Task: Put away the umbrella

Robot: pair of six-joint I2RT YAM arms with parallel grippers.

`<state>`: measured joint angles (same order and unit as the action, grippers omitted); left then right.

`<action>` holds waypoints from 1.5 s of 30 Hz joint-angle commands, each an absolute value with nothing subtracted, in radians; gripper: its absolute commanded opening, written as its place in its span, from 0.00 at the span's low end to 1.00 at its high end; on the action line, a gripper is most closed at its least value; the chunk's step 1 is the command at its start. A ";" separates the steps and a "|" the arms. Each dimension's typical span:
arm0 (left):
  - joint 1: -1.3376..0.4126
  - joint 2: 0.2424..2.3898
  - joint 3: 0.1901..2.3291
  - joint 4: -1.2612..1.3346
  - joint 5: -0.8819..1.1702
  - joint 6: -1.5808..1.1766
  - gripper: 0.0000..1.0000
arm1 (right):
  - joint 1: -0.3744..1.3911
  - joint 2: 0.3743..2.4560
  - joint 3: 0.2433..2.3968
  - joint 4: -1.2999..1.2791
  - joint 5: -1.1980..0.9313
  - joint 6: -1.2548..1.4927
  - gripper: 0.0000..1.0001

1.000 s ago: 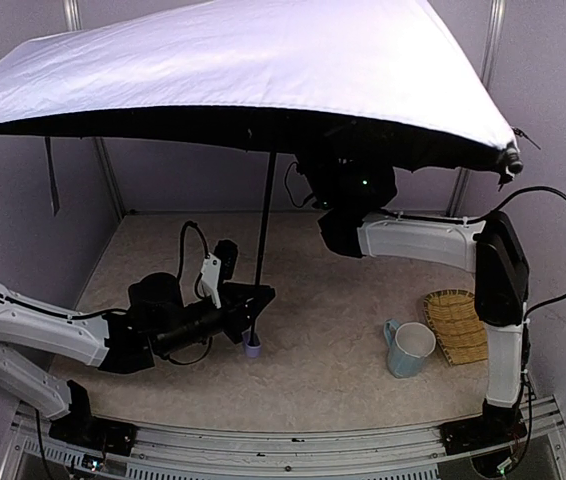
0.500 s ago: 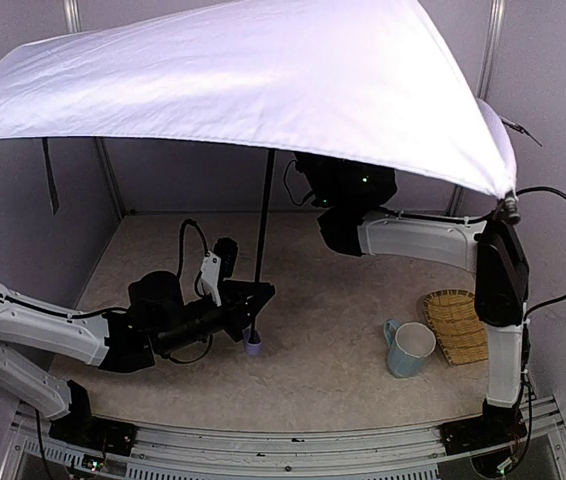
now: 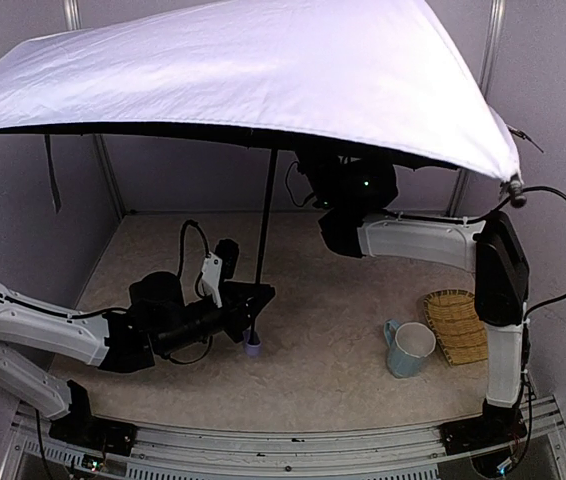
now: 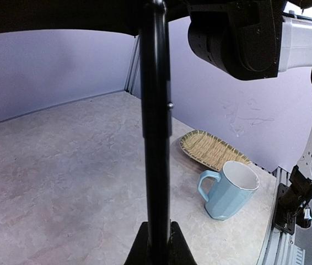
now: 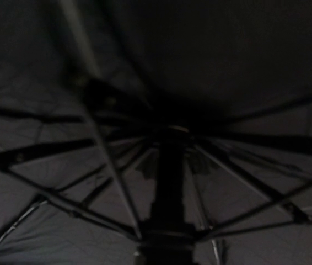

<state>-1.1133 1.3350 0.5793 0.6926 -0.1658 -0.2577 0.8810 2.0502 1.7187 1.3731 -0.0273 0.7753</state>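
- Over mid-tabletop: one open umbrella, left end effector clenched on its shaft.
- Near right edge: one mug, one basket.
- Right end effector beneath umbrella: cannot tell its grip.

View very dark. The underside of the open umbrella fills the whole frame: black lining, faintly creased between spokes. The black shaft rises upright from bottom centre and ends at a hub near mid-frame. Thin ribs fan out from the hub to left, right and both lower corners. A wider collar rings the shaft at the bottom edge, possibly the runner; too dim to be sure. One paler rod, blurred, slants from the upper left down toward the collar, crossing the ribs on the left side.
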 commanded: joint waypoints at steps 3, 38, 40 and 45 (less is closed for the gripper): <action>-1.123 1.330 0.618 0.778 -0.165 -0.227 0.00 | 0.875 2.032 1.725 1.407 -0.059 0.743 0.31; -1.135 1.348 0.750 0.545 -0.405 -0.224 0.00 | 0.970 1.873 1.548 1.215 0.183 0.270 0.45; -1.139 1.358 0.784 0.489 -0.472 -0.209 0.00 | 0.993 1.861 1.525 1.185 0.249 0.172 0.46; -1.148 1.362 0.820 0.453 -0.536 -0.191 0.00 | 1.000 1.838 1.475 1.186 0.378 0.076 0.38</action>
